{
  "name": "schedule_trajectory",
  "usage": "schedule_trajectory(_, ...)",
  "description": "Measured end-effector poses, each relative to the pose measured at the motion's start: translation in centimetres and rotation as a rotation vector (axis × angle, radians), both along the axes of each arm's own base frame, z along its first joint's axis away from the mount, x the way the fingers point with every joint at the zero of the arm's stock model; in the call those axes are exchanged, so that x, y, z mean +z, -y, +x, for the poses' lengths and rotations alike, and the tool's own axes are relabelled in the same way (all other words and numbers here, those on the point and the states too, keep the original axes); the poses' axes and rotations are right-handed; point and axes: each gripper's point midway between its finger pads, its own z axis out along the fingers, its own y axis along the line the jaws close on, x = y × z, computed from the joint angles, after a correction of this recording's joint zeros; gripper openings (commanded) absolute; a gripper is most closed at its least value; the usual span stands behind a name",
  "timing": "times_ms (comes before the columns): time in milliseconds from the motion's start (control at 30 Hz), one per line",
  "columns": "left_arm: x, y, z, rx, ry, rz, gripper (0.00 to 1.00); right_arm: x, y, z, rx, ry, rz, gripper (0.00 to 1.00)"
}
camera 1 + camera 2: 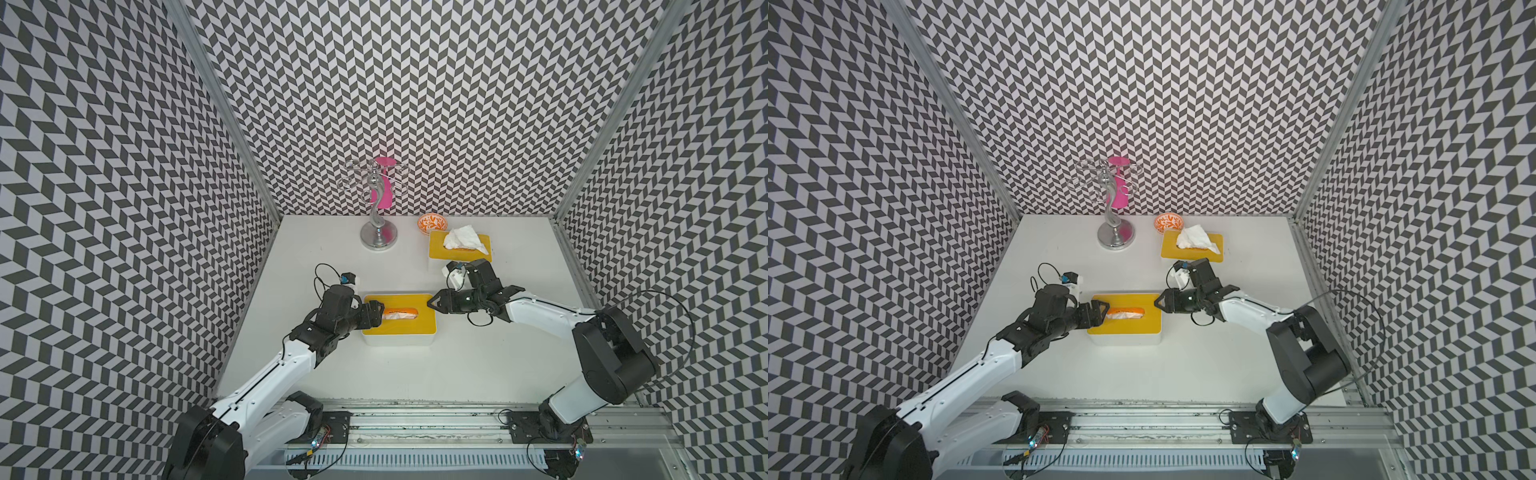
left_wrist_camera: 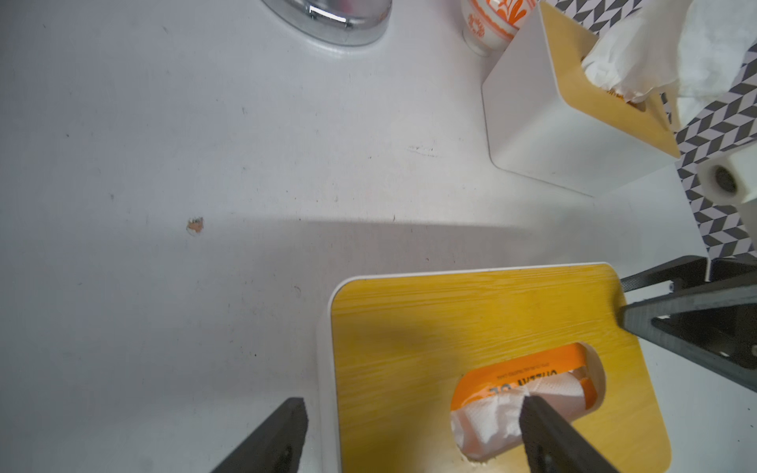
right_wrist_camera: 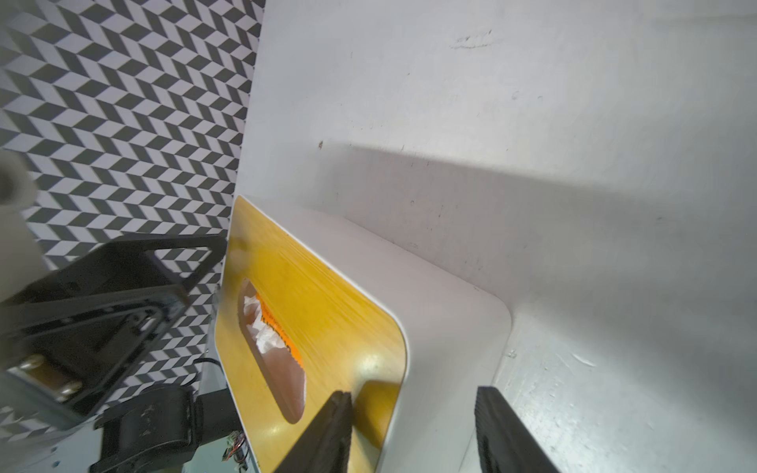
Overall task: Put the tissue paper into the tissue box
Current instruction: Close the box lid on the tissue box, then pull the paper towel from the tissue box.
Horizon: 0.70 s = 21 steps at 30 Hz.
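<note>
Bright, even light from above fills the scene. Broad soft shadows lie on the white desk (image 2: 164, 123) in both wrist views. Glare sits on the yellow lid (image 3: 327, 319); things close to the lens look blurred.

Left fingers (image 2: 549, 434) wide, right fingers (image 3: 504, 434) apart

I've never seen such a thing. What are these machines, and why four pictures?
They are two robot arms mounted beside a white table. Two pictures look down from overhead; two come from cameras on the arms' wrists. Between the arms sits a white tissue box with a yellow wooden lid, crumpled white tissue paper in its slot. The left end effector, that arm's pincer, is open over the slot, holding nothing. The right end effector is open at the box's end. Behind: a second such box with a white sheet poking out, an orange-patterned bowl, a silver metal stand.
</note>
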Motion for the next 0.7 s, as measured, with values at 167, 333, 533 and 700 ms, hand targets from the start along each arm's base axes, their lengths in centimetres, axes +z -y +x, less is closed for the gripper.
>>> schedule_trajectory(167, 4.1, 0.0, 0.2, 0.004, 0.094, -0.041, 0.95, 3.1, 0.2, 0.8, -0.039, 0.092, -0.081, 0.52)
schedule_trajectory(333, 8.4, -0.7, -0.1, 0.022, 0.194, -0.059, 1.0, 7.8, -3.2, -0.3, -0.006, 0.198, -0.084, 0.52)
schedule_trajectory(533, 13.3, -2.4, -1.0, 0.055, 0.332, -0.042, 1.0, 8.4, -8.0, -2.8, 0.047, 0.187, -0.094, 0.49)
schedule_trajectory(700, 16.0, -4.0, -2.0, 0.084, 0.431, -0.004, 1.0, 5.0, -10.8, -3.8, 0.06, 0.123, -0.175, 0.43)
